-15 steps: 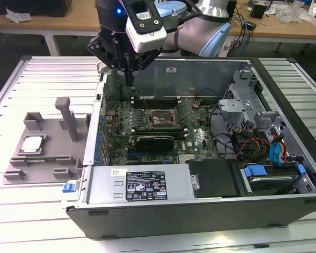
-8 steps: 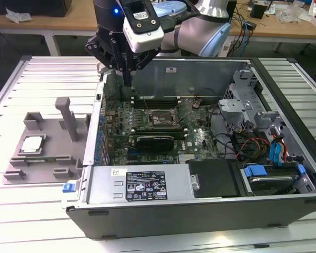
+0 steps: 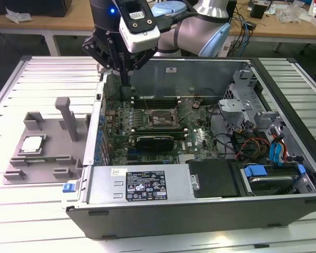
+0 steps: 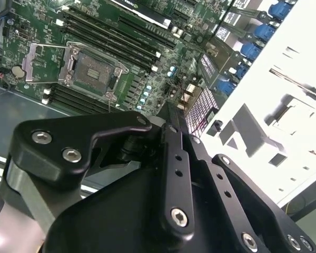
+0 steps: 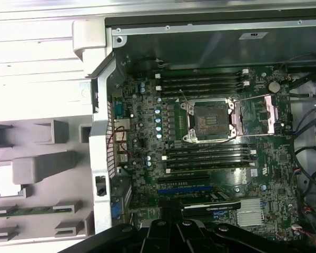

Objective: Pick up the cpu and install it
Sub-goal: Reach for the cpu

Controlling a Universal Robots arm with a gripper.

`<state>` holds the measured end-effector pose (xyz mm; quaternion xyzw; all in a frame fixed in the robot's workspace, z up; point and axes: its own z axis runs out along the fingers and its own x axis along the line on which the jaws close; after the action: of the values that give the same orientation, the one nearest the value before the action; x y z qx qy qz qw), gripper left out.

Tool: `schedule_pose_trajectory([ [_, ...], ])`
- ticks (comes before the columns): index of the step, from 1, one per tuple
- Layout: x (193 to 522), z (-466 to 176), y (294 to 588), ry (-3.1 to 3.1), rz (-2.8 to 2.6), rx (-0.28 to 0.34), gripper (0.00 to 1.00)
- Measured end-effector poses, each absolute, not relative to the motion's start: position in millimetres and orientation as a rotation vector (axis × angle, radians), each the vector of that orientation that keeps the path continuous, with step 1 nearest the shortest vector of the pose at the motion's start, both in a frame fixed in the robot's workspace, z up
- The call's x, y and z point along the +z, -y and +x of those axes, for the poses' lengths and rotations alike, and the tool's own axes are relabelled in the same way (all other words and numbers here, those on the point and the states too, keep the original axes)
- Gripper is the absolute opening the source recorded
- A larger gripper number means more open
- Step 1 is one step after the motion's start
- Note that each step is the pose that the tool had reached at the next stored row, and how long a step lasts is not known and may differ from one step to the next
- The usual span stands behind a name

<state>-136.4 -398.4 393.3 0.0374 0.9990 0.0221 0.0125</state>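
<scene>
While poised above the open computer case [image 3: 200, 205] near its eleven o'clock corner in the exterior view, points the tool [image 3: 125, 84] straight down over the edge of the green motherboard [image 3: 147, 132]. Stands with the wrist upright and the silver arm [image 3: 200, 31] folded back toward one o'clock, beyond the case's far wall. Has the tool's fingers drawn together, with nothing gripped between them. Hangs above the board, apparently touching no part of it. Finds the cpu [image 3: 32, 143] lying flat in the grey tray [image 3: 68, 158] on the slatted tabletop [image 3: 21, 211], at nine o'clock from the case and roughly eight o'clock from the tool, well apart from it. Catches that same cpu [image 5: 5, 179] as a bright square in the first wrist view, outside the case wall. Looks down, in both wrist views, on the bare socket [image 5: 210, 118] [image 4: 92, 71] amid the memory slots, its metal bracket [image 5: 266, 113] swung open beside it.
</scene>
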Motion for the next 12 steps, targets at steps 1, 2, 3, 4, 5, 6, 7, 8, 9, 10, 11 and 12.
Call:
schedule_pose_trajectory([
  [1, 393.3, -137.3, 398.4, -3.114, 0.117, 0.069, 0.11],
  [2, 393.3, -138.1, 398.4, -3.114, 0.117, 0.069, 0.11],
  [3, 393.3, -139.2, 398.4, -3.114, 0.117, 0.069, 0.11],
  [4, 393.3, -140.3, 398.4, -3.114, 0.117, 0.069, 0.11],
  [5, 393.3, -140.9, 398.3, -3.114, 0.117, 0.069, 0.11],
  [6, 393.3, -141.5, 398.3, -3.114, 0.117, 0.069, 0.11],
  [7, 393.3, -142.3, 398.3, -3.114, 0.117, 0.069, 0.11],
  [8, 393.3, -143.2, 398.3, -3.114, 0.117, 0.069, 0.11],
  [9, 393.3, -143.9, 398.3, -3.114, 0.117, 0.069, 0.11],
  [10, 393.3, -144.5, 398.3, -3.114, 0.117, 0.069, 0.11],
  [11, 393.3, -145.8, 398.3, -3.114, 0.117, 0.069, 0.11],
  [12, 393.3, -147.8, 398.3, -3.114, 0.117, 0.069, 0.11],
])
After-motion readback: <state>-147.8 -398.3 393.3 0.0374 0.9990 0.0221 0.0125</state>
